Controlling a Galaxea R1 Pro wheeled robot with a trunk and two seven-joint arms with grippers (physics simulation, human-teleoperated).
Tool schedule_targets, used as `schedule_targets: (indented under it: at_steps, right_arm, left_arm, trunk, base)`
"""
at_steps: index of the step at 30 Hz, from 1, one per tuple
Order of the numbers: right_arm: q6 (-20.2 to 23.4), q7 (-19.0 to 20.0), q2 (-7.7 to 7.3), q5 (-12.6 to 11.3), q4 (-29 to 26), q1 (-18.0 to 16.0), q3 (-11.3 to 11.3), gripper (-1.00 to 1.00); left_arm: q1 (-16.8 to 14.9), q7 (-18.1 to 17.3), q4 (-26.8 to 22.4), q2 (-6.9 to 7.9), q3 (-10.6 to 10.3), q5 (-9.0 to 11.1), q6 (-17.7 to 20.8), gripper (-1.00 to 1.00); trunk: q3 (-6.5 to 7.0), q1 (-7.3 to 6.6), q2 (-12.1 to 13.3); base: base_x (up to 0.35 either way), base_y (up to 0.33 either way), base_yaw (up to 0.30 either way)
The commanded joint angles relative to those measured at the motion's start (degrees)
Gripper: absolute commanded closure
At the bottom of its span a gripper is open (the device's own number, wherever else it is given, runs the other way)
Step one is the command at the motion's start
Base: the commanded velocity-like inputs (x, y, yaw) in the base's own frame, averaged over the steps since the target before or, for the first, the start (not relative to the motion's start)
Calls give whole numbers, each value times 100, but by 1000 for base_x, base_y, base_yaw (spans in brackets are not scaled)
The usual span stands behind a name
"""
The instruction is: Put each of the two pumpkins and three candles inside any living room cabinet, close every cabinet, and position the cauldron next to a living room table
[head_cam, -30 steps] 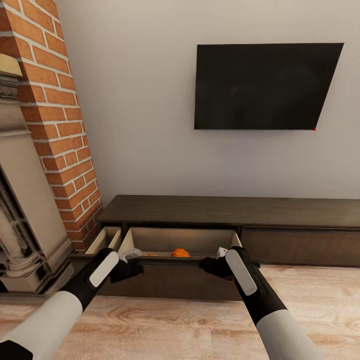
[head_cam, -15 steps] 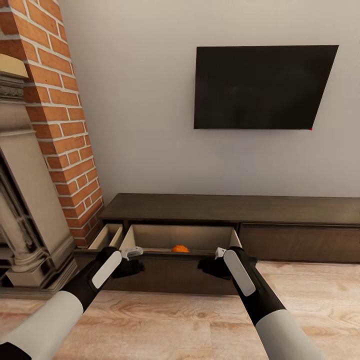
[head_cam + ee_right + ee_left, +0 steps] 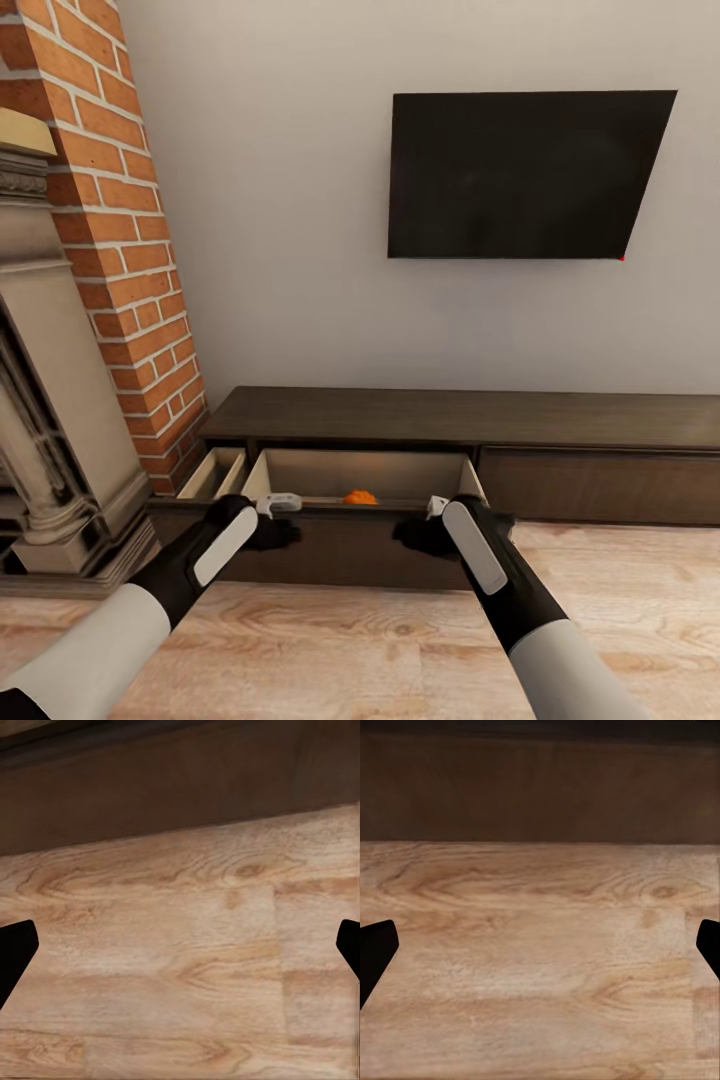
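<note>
Cabinet [image 3: 560, 425] drawer open over wood floor [image 3: 380, 640]; both claws spread.

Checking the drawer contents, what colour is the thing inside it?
Bright orange: a pumpkin, best seen in the head view.

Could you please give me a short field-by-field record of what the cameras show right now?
setting: room with a wood floor, a brick column and a dark screen on the wall
cabinet: long, low, dark brown; its left drawer is pulled open
pumpkin: orange, lying inside the open drawer
left hand: at the drawer front, fingers spread apart
right hand: at the drawer front, fingers spread apart
held things: none
candles, cauldron: no record
</note>
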Motion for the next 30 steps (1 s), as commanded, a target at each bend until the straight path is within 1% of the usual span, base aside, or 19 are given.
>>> schedule_targets:
  at_steps: [1,2,3,4,8,10,14,20,30]
  right_arm:
    - [8,-60,-1,-49,-5,-4,57,-100]
    - [8,-61,-1,-48,-6,-4,102,-100]
    - [8,-61,-1,-45,-6,-4,175,-100]
    - [8,-61,-3,-43,-6,-4,201,-100]
    - [8,-61,-7,-38,-6,-4,271,-100]
    - [4,-61,-8,-37,-7,-4,287,-100]
    - [-2,-57,-9,-36,-7,-4,299,-100]
    - [-15,-49,-10,-36,-7,-4,304,-100]
    - [-18,-28,-13,-40,-21,-4,335,-100]
  left_arm:
    - [-5,54,-18,7,-35,9,0,-100]
    - [-4,49,-25,6,-43,-48,-3,-100]
    - [-3,26,-35,4,-55,-169,-8,-100]
    - [-2,6,-38,3,-59,-225,-10,-100]
    - [-1,-114,-45,1,-70,-391,-57,-100]
    - [-1,-146,-46,0,-72,-434,-81,-100]
    - [-1,-169,-50,0,-73,-464,-147,-100]
    - [-1,-182,-45,0,-75,-476,-385,-100]
    - [-1,-180,-39,0,-75,-478,-541,-100]
  trunk:
    - [-6,-1,-3]
    - [-6,-1,-3]
    - [-6,-1,-3]
    - [-6,-1,-3]
    - [-6,-1,-3]
    - [-6,-1,-3]
    - [-6,-1,-3]
    - [-6,-1,-3]
    - [-6,-1,-3]
  base:
    - [0,0,0]
    - [0,0,0]
    - [0,0,0]
    - [0,0,0]
    - [0,0,0]
    - [0,0,0]
    - [0,0,0]
    - [0,0,0]
    - [0,0,0]
